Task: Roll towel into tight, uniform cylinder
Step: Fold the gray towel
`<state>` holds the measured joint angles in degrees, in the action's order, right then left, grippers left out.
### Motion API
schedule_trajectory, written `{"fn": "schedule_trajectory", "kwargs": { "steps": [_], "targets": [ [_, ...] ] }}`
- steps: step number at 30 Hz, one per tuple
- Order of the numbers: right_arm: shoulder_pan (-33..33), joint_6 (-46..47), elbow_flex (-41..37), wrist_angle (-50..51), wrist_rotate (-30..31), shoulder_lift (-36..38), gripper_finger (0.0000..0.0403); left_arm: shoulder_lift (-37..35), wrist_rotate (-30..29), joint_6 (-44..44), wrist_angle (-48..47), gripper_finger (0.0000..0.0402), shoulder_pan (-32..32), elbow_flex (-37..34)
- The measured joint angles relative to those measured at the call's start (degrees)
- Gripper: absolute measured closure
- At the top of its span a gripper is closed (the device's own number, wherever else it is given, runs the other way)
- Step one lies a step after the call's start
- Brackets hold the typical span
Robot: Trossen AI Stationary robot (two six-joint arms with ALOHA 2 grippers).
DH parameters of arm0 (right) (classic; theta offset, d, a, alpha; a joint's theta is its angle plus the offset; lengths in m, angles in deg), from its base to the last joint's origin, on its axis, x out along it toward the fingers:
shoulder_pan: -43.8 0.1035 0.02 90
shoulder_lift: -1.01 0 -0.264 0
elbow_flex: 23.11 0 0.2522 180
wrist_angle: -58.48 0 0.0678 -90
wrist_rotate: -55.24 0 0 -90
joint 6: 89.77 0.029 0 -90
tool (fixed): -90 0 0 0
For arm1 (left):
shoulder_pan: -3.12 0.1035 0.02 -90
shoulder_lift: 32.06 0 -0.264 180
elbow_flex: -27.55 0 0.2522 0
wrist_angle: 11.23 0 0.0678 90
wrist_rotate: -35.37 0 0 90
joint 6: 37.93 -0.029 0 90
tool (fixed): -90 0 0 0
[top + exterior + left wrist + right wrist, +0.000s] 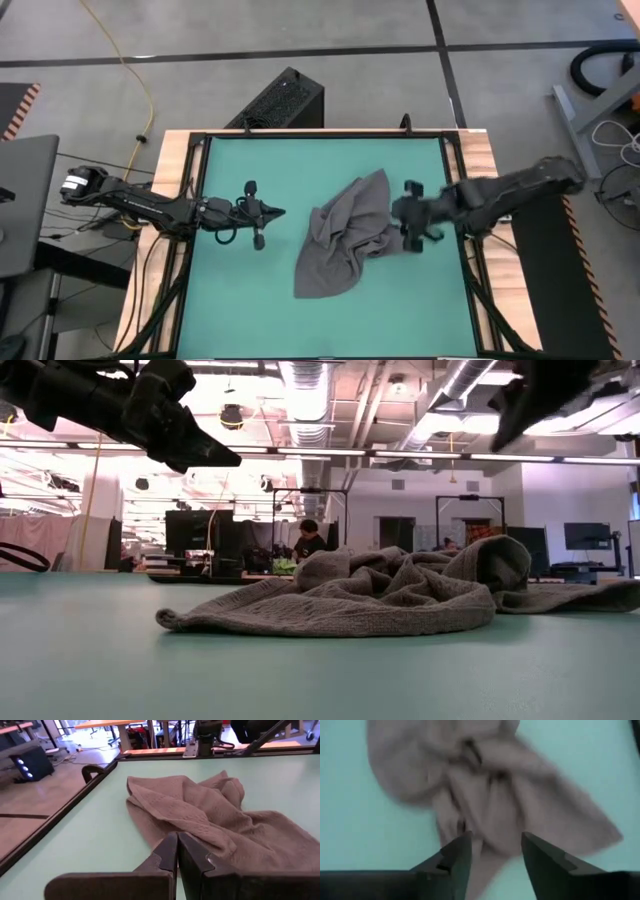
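Note:
The dark grey towel (340,235) lies crumpled in a loose heap on the teal table (230,300), a little right of the middle, with folds bunched up (400,592) and one flat corner toward the near edge. My left gripper (280,212) hangs shut above the table to the towel's left, pointing at it (177,842), clear of the cloth (215,815). My right gripper (496,845) is open above the towel's right edge (395,215), pointing slantwise down at the cloth (490,785), well above it in the low view (510,420).
A raised dark frame (455,190) runs around the table. A black box (280,100) stands on the floor beyond the far edge, and a large grey panel stands off the left side. Bare teal surface lies left of the towel and along the near edge.

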<state>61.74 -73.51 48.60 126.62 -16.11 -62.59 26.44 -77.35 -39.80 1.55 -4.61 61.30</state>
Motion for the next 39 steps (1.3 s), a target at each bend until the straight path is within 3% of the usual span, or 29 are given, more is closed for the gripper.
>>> {"fn": "schedule_trajectory", "kwargs": {
  "steps": [6,15,23,26,30,31,34,39],
  "targets": [
    [7.3,19.0,0.4,18.2,2.4,-11.3,0.0165,0.0,-0.4,-0.3,-0.1,0.0401,0.0,0.0],
    [16.3,22.4,-7.7,11.2,0.5,-18.1,0.0163,0.0,-0.2,-0.5,-0.2,0.0401,0.0,0.0],
    [17.6,22.3,-12.3,4.1,0.9,-23.3,0.0166,0.0,-0.2,-0.4,-0.2,0.0401,0.0,0.0],
    [17.5,22.3,-13.5,1.6,2.4,-24.7,0.0208,0.0,-0.2,-0.3,-0.1,0.0401,0.0,0.0],
    [16.2,18.3,-10.9,4.3,3.6,-24.8,0.0357,0.0,-0.2,0.2,-0.1,0.0401,0.0,0.0],
    [15.6,16.5,-9.2,6.8,3.6,-24.4,0.0376,0.0,-0.2,0.6,-0.1,0.0401,0.0,0.0],
    [12.7,12.0,-1.2,15.7,5.8,-23.1,0.0381,0.0,-0.2,1.0,-0.1,0.0401,0.0,0.0],
    [6.8,-0.9,18.9,29.2,9.6,-22.8,0.0386,0.0,-0.1,2.6,-0.1,0.0401,0.0,0.0]
  ]
}}
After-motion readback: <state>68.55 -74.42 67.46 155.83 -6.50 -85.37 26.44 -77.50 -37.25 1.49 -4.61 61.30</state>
